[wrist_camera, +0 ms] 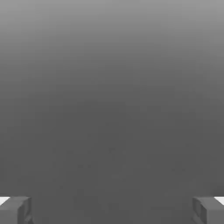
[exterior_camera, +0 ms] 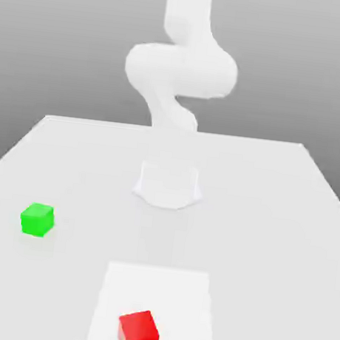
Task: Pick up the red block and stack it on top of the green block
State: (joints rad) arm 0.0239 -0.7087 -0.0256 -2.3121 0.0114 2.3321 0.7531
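The end effector (wrist_camera: pixel 112 210) was spread wide and empty, evidently readied for a grasp not yet begun, because the red block (exterior_camera: pixel 139 333) sat untouched on the bench (exterior_camera: pixel 272 214), well apart from the green block (exterior_camera: pixel 37 219).

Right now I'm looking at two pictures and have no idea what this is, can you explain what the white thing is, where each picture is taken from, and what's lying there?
The white shape is a simulated robot arm standing on a pale table. One picture is from a camera off the arm, looking at the scene. The other is from a camera on its hand: the two grey fingertips at the corners belong to its gripper, open and holding nothing. On the table lie a green block and a red block, well apart.
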